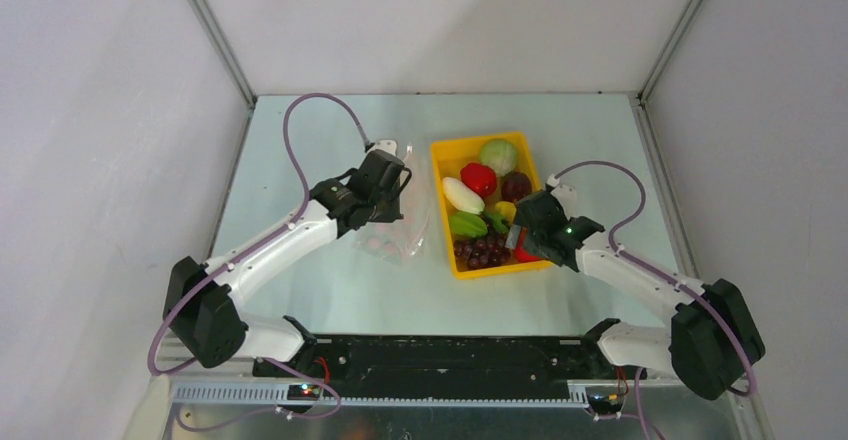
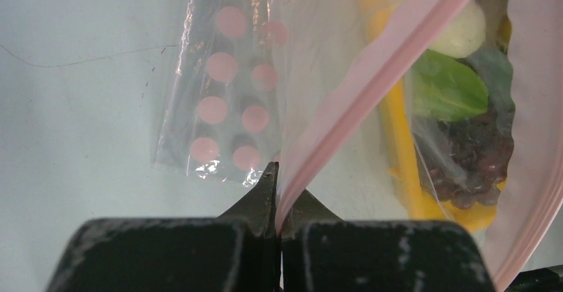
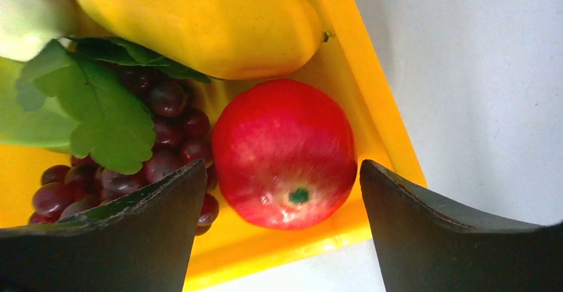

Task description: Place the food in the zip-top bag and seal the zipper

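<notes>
Pale green bench (image 1: 330, 290) was seen between white walls. Nearest, the right hand (image 3: 282, 167) was spread wide astride the red apple (image 3: 285, 139) in the near right corner of the yellow tray (image 1: 478, 139), no contact being seen. For a sound pick, its fingers should be lowered clear of tray wall and grapes (image 3: 166, 139) before being closed. Further left, the left hand (image 2: 277, 176) was clenched on the zipper (image 2: 358, 99), the zip-top bag (image 2: 226, 93) being held up by it. No writing could be read.

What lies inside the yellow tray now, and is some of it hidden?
Inside the yellow tray: cabbage, red pepper, white radish, green pieces, yellow piece, grapes and a red apple below the open right pincer. From above, that pincer covers most of the apple.
</notes>
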`<state>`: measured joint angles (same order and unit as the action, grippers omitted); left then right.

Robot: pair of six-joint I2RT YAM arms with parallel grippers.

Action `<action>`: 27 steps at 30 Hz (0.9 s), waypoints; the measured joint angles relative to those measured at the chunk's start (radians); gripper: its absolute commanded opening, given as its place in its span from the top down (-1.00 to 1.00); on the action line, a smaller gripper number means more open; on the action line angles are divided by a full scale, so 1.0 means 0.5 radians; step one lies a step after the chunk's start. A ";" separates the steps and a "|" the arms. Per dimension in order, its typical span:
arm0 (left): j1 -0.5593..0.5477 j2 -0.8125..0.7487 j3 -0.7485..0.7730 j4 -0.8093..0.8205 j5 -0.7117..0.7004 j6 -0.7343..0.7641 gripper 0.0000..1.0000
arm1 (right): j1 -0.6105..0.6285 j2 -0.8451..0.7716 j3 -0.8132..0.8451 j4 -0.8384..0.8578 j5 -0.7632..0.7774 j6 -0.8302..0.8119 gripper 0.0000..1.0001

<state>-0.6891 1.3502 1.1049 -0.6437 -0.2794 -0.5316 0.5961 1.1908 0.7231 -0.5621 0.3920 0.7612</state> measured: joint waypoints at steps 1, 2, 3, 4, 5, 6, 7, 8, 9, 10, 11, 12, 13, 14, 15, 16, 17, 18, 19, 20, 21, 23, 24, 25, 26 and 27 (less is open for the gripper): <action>0.000 0.000 0.000 0.000 0.001 0.000 1.00 | -0.010 0.023 -0.013 0.021 -0.011 -0.004 -0.76; 0.000 0.000 0.000 0.000 0.002 0.000 1.00 | -0.018 0.047 -0.021 0.035 -0.018 -0.004 -0.74; 0.000 0.000 0.000 0.001 0.005 0.000 1.00 | -0.024 0.079 -0.025 0.065 -0.025 -0.007 -0.73; 0.000 0.000 0.000 0.001 0.006 0.000 1.00 | -0.028 0.100 -0.025 0.084 -0.031 -0.008 -0.71; 0.000 0.000 0.000 0.002 0.007 0.000 1.00 | -0.033 0.118 -0.026 0.102 -0.034 -0.008 -0.68; -0.001 0.000 0.000 0.002 0.008 0.000 1.00 | -0.034 0.143 -0.026 0.125 -0.038 -0.010 -0.61; -0.002 0.000 0.000 0.002 0.008 -0.001 1.00 | -0.035 0.169 -0.026 0.150 -0.040 -0.011 -0.56; -0.002 0.000 0.000 0.002 0.010 -0.001 1.00 | -0.035 0.190 -0.026 0.179 -0.038 -0.013 -0.44; -0.002 0.000 0.000 0.002 0.012 0.000 1.00 | -0.036 0.203 -0.026 0.209 -0.038 -0.017 -0.39; -0.002 0.000 0.000 0.002 0.013 -0.001 1.00 | -0.037 0.211 -0.026 0.231 -0.039 -0.016 -0.29; -0.002 0.000 0.000 0.002 0.013 -0.001 1.00 | -0.037 0.213 -0.026 0.243 -0.040 -0.022 -0.23; -0.004 0.000 0.000 0.002 0.014 -0.001 1.00 | -0.037 0.214 -0.026 0.255 -0.044 -0.021 -0.12; -0.005 0.000 0.000 0.002 0.014 -0.001 1.00 | -0.037 0.211 -0.026 0.257 -0.047 -0.021 -0.08; -0.006 0.000 0.000 0.002 0.015 -0.001 1.00 | -0.037 0.207 -0.027 0.255 -0.048 -0.021 -0.01; -0.009 0.000 0.000 0.002 0.017 -0.001 1.00 | -0.037 0.197 -0.028 0.253 -0.050 -0.021 0.02; -0.009 0.000 0.000 0.003 0.026 -0.002 1.00 | -0.037 0.178 -0.033 0.248 -0.053 -0.021 0.07; -0.011 0.000 0.000 0.005 0.033 -0.002 1.00 | -0.037 0.141 -0.040 0.236 -0.056 -0.022 0.09; -0.012 0.000 0.000 0.006 0.043 -0.002 1.00 | -0.037 0.092 -0.046 0.220 -0.062 -0.023 0.11; -0.014 0.000 0.000 0.008 0.046 -0.003 1.00 | -0.037 0.034 -0.048 0.203 -0.069 -0.025 0.12; -0.015 0.000 0.000 0.009 0.050 -0.003 1.00 | -0.037 -0.038 -0.050 0.192 -0.076 -0.027 0.12; -0.017 0.000 0.000 0.010 0.050 -0.004 1.00 | -0.037 -0.122 -0.051 0.185 -0.086 -0.030 0.13; -0.021 0.000 0.000 0.012 0.057 -0.004 1.00 | -0.035 -0.293 -0.051 0.175 -0.118 -0.049 0.13; -0.023 0.000 0.000 0.012 0.061 -0.005 1.00 | -0.035 -0.397 -0.051 0.180 -0.146 -0.066 0.13; -0.025 0.000 0.001 0.013 0.065 -0.005 1.00 | -0.036 -0.494 -0.051 0.190 -0.184 -0.081 0.13; -0.029 0.000 0.001 0.013 0.068 -0.005 1.00 | -0.035 -0.580 -0.051 0.208 -0.224 -0.100 0.13; -0.033 0.000 0.001 0.014 0.078 -0.005 1.00 | -0.035 -0.643 -0.051 0.229 -0.272 -0.116 0.13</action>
<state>-0.7055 1.3502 1.1053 -0.6369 -0.2405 -0.5339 0.5785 0.8692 0.6975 -0.4477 0.2558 0.7033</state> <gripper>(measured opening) 0.003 0.783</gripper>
